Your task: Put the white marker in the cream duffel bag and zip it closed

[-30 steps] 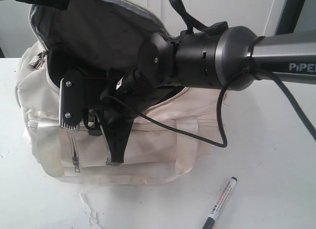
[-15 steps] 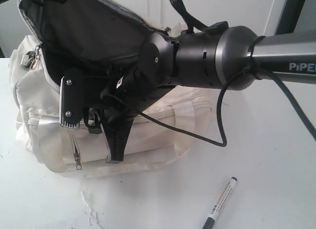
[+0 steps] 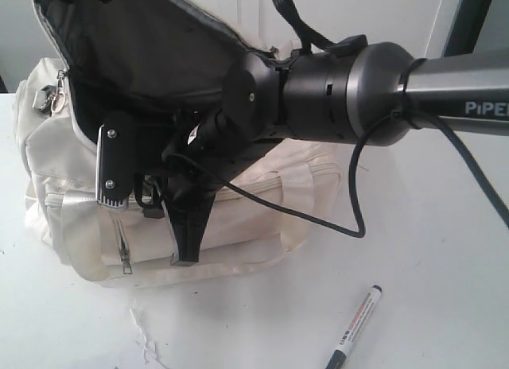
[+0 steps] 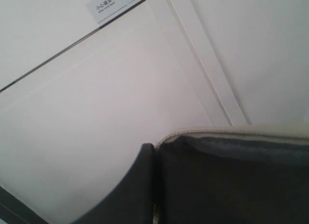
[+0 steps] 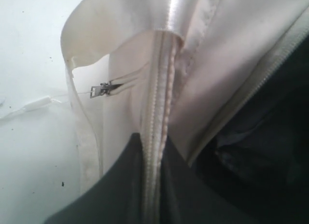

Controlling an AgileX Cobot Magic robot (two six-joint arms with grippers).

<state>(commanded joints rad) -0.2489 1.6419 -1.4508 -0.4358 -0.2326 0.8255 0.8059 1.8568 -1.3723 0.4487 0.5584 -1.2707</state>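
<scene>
The cream duffel bag (image 3: 262, 214) sits on the table with its top flap (image 3: 151, 43) held up, showing the black lining. My left gripper (image 4: 155, 149) is shut on the flap's rim (image 4: 231, 132), at the top left edge of the exterior view. Reaching across the bag's front, my right gripper (image 3: 184, 254) points down; it (image 5: 153, 137) is shut on a cream zip edge (image 5: 161, 84) of the bag beside the dark opening. The white marker (image 3: 354, 328) lies on the table near the front right, apart from both grippers.
A front pocket zip pull (image 3: 125, 262) hangs on the bag's face (image 5: 100, 89). Metal pulls (image 3: 46, 95) dangle at its left end. The right arm's black cable (image 3: 358, 202) loops over the bag. A thin scrap (image 3: 143, 333) lies on the white table (image 3: 445, 289).
The flap has gone up and to the left with my left gripper, and the bag's left end has shifted with it. The right arm and the marker have not moved.
</scene>
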